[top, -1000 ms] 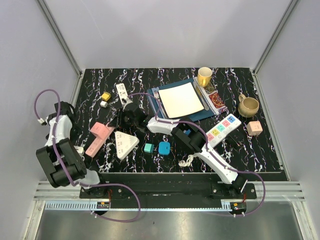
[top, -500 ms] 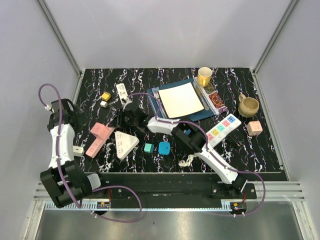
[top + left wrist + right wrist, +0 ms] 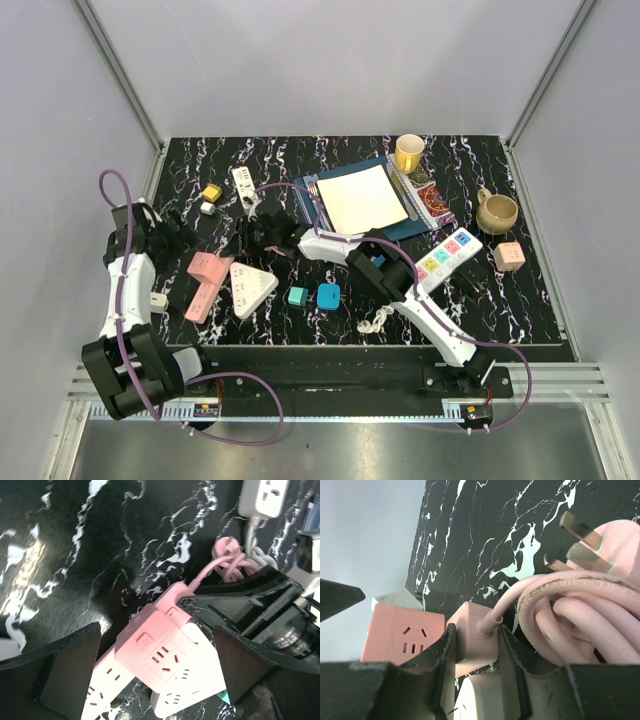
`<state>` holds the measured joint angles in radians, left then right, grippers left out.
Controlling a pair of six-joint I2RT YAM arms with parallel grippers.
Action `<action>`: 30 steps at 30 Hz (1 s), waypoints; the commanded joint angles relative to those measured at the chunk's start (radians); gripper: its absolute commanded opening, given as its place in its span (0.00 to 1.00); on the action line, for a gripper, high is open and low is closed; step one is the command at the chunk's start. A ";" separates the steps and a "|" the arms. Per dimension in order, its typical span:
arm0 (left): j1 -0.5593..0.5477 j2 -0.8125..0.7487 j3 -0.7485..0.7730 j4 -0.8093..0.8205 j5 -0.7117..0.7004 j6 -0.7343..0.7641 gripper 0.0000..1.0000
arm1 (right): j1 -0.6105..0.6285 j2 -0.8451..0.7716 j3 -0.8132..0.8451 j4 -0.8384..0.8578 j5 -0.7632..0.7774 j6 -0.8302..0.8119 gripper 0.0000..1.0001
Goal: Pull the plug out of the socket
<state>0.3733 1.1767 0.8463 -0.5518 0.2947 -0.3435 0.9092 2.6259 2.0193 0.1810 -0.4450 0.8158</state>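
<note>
left claw hangs over the pink power strip, fingers wide apart on either flank, nothing held. right claw sits at the strip's end, fingers close on both sides of where the cord enters; we cannot tell if it's pinching. pink plug lies just beyond that end on the coil, prongs bare, in no socket. we reckon it's light, hard, smooth plastic, so we'd take its body by the flat sides, never the springy cord.

White-shelled left arm and right arm with black joints; a purple cable loops along each; matte black, wedge-shaped fingers.
</note>
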 commanded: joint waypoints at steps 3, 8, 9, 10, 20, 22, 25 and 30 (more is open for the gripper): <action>-0.002 0.012 0.069 -0.180 -0.204 -0.273 0.98 | -0.009 -0.004 -0.016 -0.060 -0.006 -0.024 0.03; -0.004 -0.034 0.100 -0.280 -0.210 -0.581 0.98 | -0.006 -0.029 -0.062 -0.041 0.031 -0.029 0.02; -0.004 -0.040 0.105 -0.286 -0.204 -0.615 0.98 | -0.006 -0.032 -0.068 -0.040 0.043 -0.029 0.01; -0.007 -0.045 0.126 -0.307 -0.206 -0.644 0.98 | -0.004 -0.035 -0.077 -0.037 0.046 -0.035 0.01; -0.088 0.050 0.264 -0.484 -0.320 -0.808 0.98 | 0.005 -0.053 -0.099 -0.043 0.077 -0.058 0.01; -0.125 0.093 0.277 -0.520 -0.339 -0.822 0.98 | 0.005 -0.058 -0.099 -0.048 0.078 -0.063 0.01; -0.155 0.156 0.309 -0.565 -0.370 -0.825 0.98 | 0.005 -0.064 -0.099 -0.051 0.081 -0.069 0.01; -0.175 0.233 0.323 -0.562 -0.376 -0.805 0.99 | 0.007 -0.070 -0.097 -0.055 0.083 -0.075 0.01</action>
<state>0.2096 1.3762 1.1225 -1.0843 -0.0387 -1.1347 0.9150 2.5942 1.9461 0.2344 -0.4061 0.8150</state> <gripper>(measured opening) 0.986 0.370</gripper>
